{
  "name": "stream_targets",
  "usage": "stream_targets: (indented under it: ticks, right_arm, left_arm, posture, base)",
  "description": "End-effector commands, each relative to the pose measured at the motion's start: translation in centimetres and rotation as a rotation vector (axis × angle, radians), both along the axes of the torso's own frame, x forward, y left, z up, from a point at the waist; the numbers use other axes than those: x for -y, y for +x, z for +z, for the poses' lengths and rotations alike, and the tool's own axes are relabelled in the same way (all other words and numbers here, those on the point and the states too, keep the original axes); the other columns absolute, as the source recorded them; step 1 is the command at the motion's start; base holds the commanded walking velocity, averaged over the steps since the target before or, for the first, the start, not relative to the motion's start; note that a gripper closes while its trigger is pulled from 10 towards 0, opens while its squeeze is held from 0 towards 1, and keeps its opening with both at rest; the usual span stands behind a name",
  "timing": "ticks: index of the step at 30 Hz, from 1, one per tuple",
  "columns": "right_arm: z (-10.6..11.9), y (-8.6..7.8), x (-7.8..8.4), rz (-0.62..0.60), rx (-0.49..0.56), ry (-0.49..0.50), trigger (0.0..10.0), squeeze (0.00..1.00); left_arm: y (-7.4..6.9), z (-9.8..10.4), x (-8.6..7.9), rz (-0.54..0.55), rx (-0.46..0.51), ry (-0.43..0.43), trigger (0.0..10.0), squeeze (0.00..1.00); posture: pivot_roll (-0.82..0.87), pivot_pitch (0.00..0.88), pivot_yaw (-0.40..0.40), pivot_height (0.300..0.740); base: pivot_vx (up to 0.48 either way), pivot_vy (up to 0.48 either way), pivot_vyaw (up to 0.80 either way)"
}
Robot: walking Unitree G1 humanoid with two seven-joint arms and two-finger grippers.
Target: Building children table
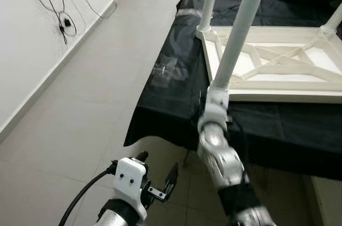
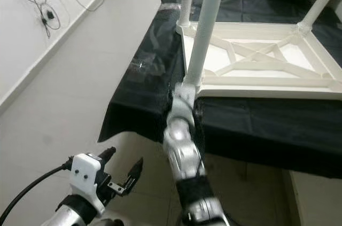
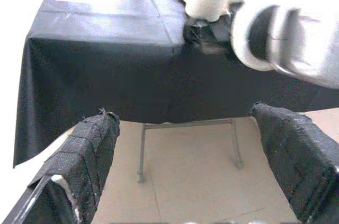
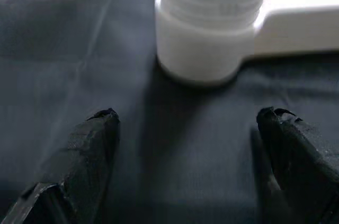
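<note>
Spread jaws mark both grippers. Nearest, the left gripper point(image 1: 158, 182) hangs idle above the floor point(image 1: 80, 103). Beyond it, the right gripper point(image 4: 185, 128) sits just short of the near table leg point(image 1: 235, 39), at its threaded collar point(image 4: 206, 38). Farther off, the upturned white tabletop point(image 1: 278, 57) lies on black cloth point(image 1: 171, 92). Step judged: seating legs; next, close around the leg and turn it tight.

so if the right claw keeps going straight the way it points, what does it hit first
Most likely the white ribbed plastic leg socket at the upturned table's corner, dead ahead between the open right claw fingers above the black cloth; depth unclear.
</note>
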State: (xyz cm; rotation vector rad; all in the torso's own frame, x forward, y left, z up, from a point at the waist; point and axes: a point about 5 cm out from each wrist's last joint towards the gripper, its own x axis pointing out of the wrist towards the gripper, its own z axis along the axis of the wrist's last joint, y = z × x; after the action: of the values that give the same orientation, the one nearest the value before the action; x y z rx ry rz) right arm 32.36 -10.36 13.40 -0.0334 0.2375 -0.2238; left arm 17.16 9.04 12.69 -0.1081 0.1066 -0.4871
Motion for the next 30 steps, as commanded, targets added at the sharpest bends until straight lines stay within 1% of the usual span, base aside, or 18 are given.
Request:
stream_targets:
  ticks: [1,3,4,5,7,9,10,11,12,13,14,15,16,19,23,25,28,30]
  right_arm:
    - [0.0,-0.6,0.3,0.021,-0.014,-0.009,10.0,0.0]
    - [-0.7,-1.7,1.2,0.037,-0.042,-0.03,10.0,0.0]
    - [-0.7,-1.7,1.2,0.037,-0.042,-0.03,10.0,0.0]
    - [-0.9,-2.0,1.2,0.095,-0.029,-0.035,10.0,0.0]
    - [-0.9,-2.0,1.2,0.095,-0.029,-0.035,10.0,0.0]
    - [-0.4,-2.8,0.6,0.337,0.071,0.028,10.0,0.0]
    - [-0.4,-2.8,0.6,0.337,0.071,0.028,10.0,0.0]
    - [-0.1,-3.3,0.4,0.417,0.107,0.056,10.0,0.0]
    - [0.0,-3.8,0.3,0.486,0.148,0.056,10.0,0.0]
    - [0.0,-3.8,0.3,0.486,0.148,0.056,10.0,0.0]
    - [-0.7,-4.7,0.0,0.568,0.168,0.059,10.0,0.0]
    - [-0.7,-4.7,0.0,0.568,0.168,0.059,10.0,0.0]
    - [-1.1,-5.1,-0.1,0.587,0.154,0.072,10.0,0.0]
    - [-1.1,-5.1,-0.1,0.587,0.154,0.072,10.0,0.0]
    - [-1.8,-5.3,0.0,0.58,0.101,0.081,10.0,0.0]
    - [-2.3,-5.1,0.0,0.579,0.064,0.081,10.0,0.0]
    - [-2.5,-5.0,0.0,0.586,0.057,0.078,10.0,0.0]
    - [-2.8,-5.0,-0.1,0.619,0.067,0.074,10.0,0.0]
  left_arm:
    - [-0.1,-0.5,-0.3,0.0,-0.013,0.016,10.0,0.0]
    - [0.0,-0.6,-0.5,0.006,-0.011,0.023,10.0,0.0]
    - [0.0,-0.6,-0.5,0.006,-0.011,0.023,10.0,0.0]
    - [0.0,-0.6,-0.6,0.024,-0.007,0.03,10.0,0.0]
    - [0.0,-0.6,-0.6,0.024,-0.007,0.03,10.0,0.0]
    - [0.2,-0.7,-1.6,0.128,-0.003,0.069,10.0,0.0]
    - [0.2,-0.7,-1.6,0.128,-0.003,0.069,10.0,0.0]
    - [0.3,-0.8,-2.0,0.167,-0.001,0.077,10.0,0.0]
    - [0.2,-0.9,-2.5,0.224,-0.01,0.087,10.0,0.0]
    - [0.2,-0.9,-2.5,0.224,-0.01,0.087,10.0,0.0]
    - [-0.1,-1.2,-3.0,0.315,-0.036,0.084,10.0,0.0]
    - [-0.1,-1.2,-3.0,0.315,-0.036,0.084,10.0,0.0]
    - [-0.2,-1.3,-3.2,0.352,-0.046,0.082,10.0,0.0]
    - [-0.2,-1.3,-3.2,0.352,-0.046,0.082,10.0,0.0]
    - [-0.1,-1.6,-3.5,0.392,-0.047,0.094,10.0,0.0]
    - [0.5,-1.9,-3.5,0.405,-0.049,0.109,10.0,0.0]
    - [0.7,-2.1,-3.5,0.408,-0.051,0.111,10.0,0.0]
    - [1.0,-2.4,-3.5,0.419,-0.06,0.118,10.0,0.0]
  posture:
    - [0.12,0.123,-0.016,0.74]
    - [0.12,0.118,-0.013,0.74]
    - [0.12,0.118,-0.013,0.74]
    - [0.12,0.112,-0.012,0.74]
    - [0.12,0.112,-0.012,0.74]
    - [0.11,0.096,-0.007,0.74]
    - [0.11,0.096,-0.007,0.74]
    - [0.11,0.096,-0.007,0.74]
    - [0.11,0.088,-0.006,0.74]
    - [0.11,0.088,-0.006,0.74]
    - [0.11,0.081,-0.007,0.74]
    - [0.11,0.081,-0.007,0.74]
    - [0.1,0.073,-0.006,0.74]
    - [0.1,0.073,-0.006,0.74]
    - [0.09,0.061,0.001,0.74]
    - [0.04,0.03,0.004,0.74]
    - [0.04,0.03,0.004,0.74]
    - [0.03,0.013,0.014,0.74]
  base:
    - [0.0,0.0,0.0]
    - [0.0,0.0,0.0]
    - [0.0,0.0,0.0]
    - [0.0,0.0,0.0]
    - [0.0,0.0,0.0]
    - [0.0,0.0,0.0]
    - [0.0,0.0,0.0]
    - [0.0,0.0,0.0]
    - [0.0,0.0,0.0]
    - [0.0,0.0,0.0]
    - [0.0,0.0,0.0]
    - [0.0,0.0,0.0]
    - [0.0,0.0,0.0]
    - [0.0,0.0,0.0]
    - [0.0,0.0,-0.78]
    - [0.0,0.0,-0.75]
    - [0.0,0.0,-0.75]
    - [0.0,0.0,-0.73]
